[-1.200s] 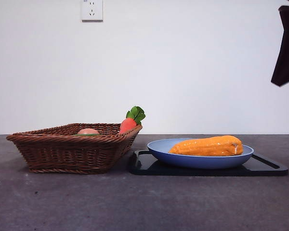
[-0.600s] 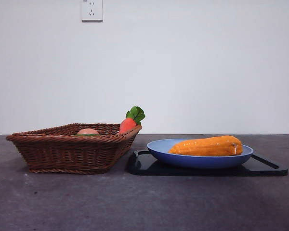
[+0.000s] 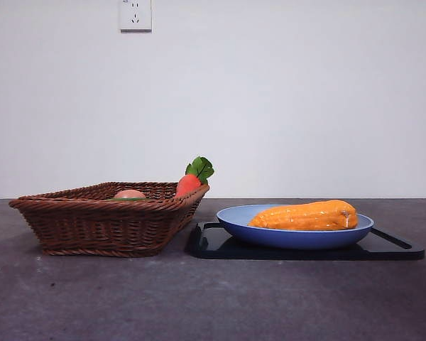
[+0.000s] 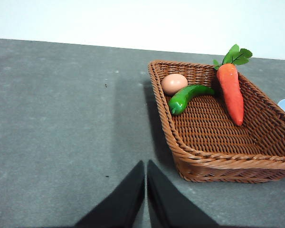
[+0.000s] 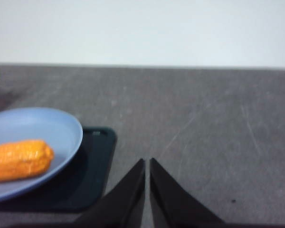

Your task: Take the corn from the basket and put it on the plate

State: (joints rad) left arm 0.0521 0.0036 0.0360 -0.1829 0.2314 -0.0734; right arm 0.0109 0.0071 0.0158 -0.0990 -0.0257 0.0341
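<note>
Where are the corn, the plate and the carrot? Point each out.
corn [image 3: 305, 216], front view, middle of the cob.
plate [image 3: 234, 219], front view, bare outer wall near its basket-side rim.
carrot [image 4: 232, 92], left wrist view, middle of the orange body.

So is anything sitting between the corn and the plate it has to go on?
Nothing visible does. The corn already lies in the blue plate, which rests on the black tray. Both grippers are clear of it, empty.
</note>
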